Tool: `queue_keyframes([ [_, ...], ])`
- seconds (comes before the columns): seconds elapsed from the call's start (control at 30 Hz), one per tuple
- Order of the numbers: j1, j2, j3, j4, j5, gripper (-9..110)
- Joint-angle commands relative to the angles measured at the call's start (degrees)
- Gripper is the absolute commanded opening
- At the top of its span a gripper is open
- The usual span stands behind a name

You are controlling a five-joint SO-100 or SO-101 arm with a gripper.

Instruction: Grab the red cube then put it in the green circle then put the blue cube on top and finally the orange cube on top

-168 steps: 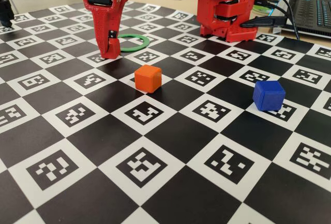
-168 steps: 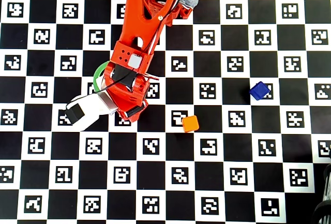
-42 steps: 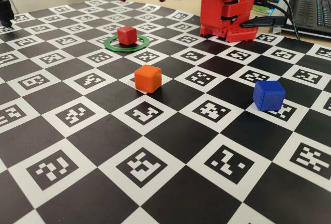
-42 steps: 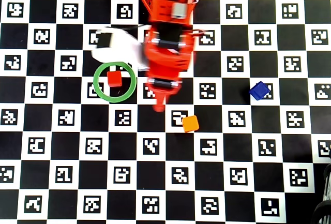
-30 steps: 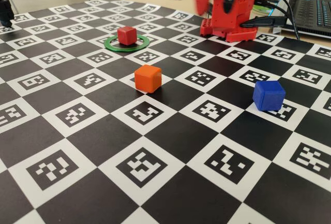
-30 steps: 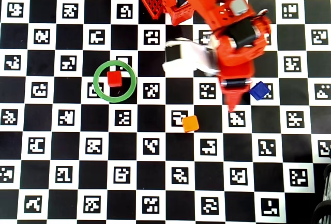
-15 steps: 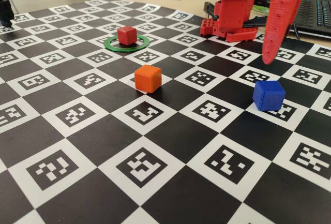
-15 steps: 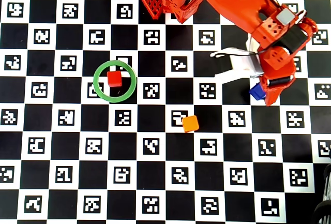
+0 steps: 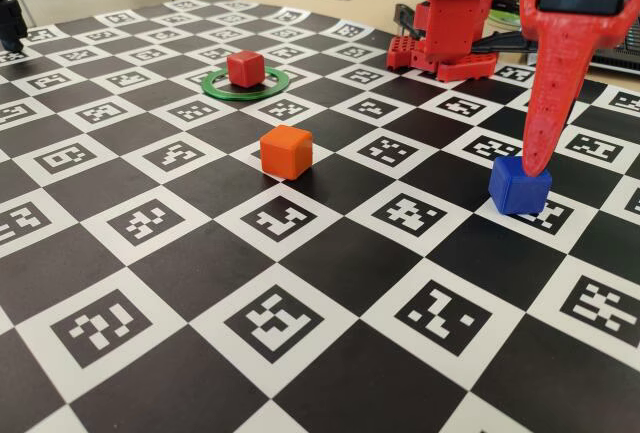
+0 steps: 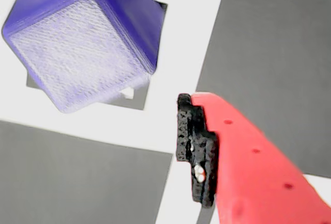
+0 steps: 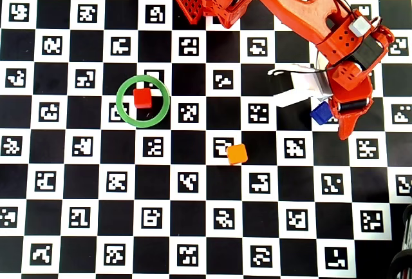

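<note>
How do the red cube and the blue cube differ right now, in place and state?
The red cube sits inside the green ring; the blue cube sits on open checkerboard. The red one stands free, far from the arm; the tool hovers at the blue one. Both rest on the board, unstacked.

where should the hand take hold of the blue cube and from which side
Probably from straight above, closing on two opposite flat side faces of the blue cube. It sits flat on the board, turned diagonal to the squares in the overhead view, so the fingers should line up with its faces, not its rounded corners. The hand hangs right beside it, and nothing crowds it.
</note>
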Motion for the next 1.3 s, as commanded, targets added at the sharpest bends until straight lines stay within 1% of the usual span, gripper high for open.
queue_keyframes([
  [0.0,0.7,1.1,0.7,-2.8,-0.4,41],
  [0.17,1.1,0.1,3.1,-5.6,-1.0,41],
  [0.5,2.0,-1.2,4.1,-7.6,-2.9,41],
  [0.77,2.7,-0.7,5.0,-7.8,-11.7,41],
  [1.0,2.5,-0.6,5.4,-8.5,-21.5,41],
  [1.27,2.0,-0.4,5.4,-9.2,-28.2,41],
])
